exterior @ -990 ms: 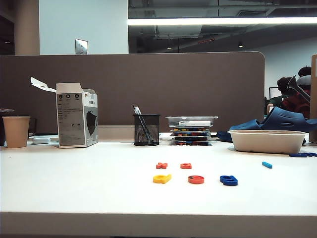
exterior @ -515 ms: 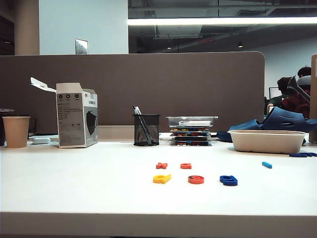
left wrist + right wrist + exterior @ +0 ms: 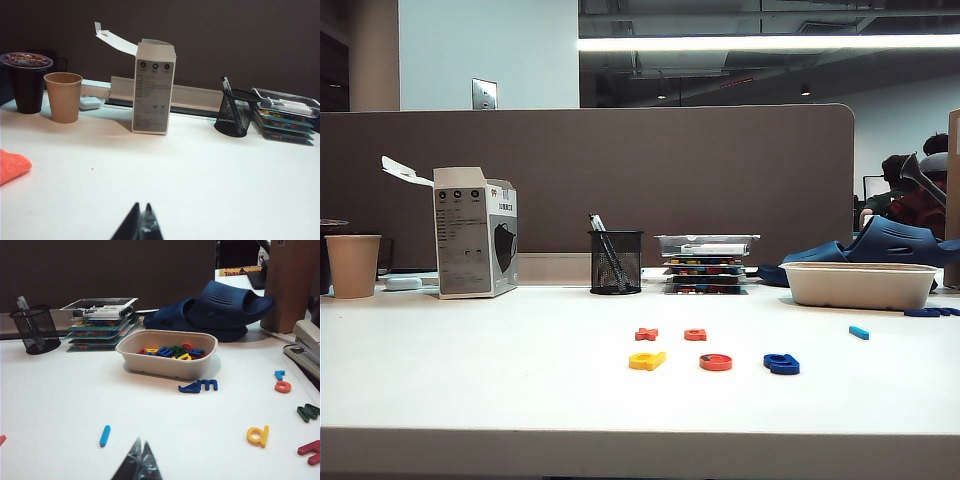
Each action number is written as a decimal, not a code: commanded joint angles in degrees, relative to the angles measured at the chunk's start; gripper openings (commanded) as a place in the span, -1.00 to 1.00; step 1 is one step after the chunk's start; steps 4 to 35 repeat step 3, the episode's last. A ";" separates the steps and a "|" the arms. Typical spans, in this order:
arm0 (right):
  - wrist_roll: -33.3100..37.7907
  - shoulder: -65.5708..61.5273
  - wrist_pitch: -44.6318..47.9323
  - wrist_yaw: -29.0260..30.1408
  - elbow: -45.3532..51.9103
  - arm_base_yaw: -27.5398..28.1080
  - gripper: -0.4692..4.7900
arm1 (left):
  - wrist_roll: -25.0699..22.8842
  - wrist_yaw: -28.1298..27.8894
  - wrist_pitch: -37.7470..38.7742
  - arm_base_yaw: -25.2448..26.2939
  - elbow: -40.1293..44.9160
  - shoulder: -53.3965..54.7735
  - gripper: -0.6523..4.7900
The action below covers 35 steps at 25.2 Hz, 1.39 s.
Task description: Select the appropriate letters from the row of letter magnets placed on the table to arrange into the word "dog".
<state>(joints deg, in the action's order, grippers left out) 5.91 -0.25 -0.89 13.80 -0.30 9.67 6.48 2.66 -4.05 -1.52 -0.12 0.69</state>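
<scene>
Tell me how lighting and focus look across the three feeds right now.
Exterior view: ceiling strip light blown out, table washed bright, letters sharp. Left wrist view: even light, left hand dark and blurred. Right wrist view: clear, right hand blurred close up.

Beyond my left gripper (image 3: 141, 226), whose dark glossy fingers are pressed together, the table (image 3: 200, 190) looks smooth and matt white. Farther off stand a paper cup (image 3: 63, 96), a cardboard box (image 3: 154, 93) and a black wire-mesh pen holder (image 3: 234, 112). Beyond my right gripper (image 3: 140, 462), likewise pressed together, glossy plastic letter magnets (image 3: 172, 352) fill a matt pulp-like bowl (image 3: 167, 360).
</scene>
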 commanded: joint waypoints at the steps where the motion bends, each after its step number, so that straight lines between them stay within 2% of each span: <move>1: -0.15 0.39 0.87 0.07 0.31 -0.02 -0.82 | 0.17 0.37 -0.72 -0.13 -0.28 0.00 -0.78; 35: -0.15 0.39 0.87 0.07 0.31 -0.02 -0.82 | 0.17 0.37 -0.72 -0.13 -0.28 0.02 -0.78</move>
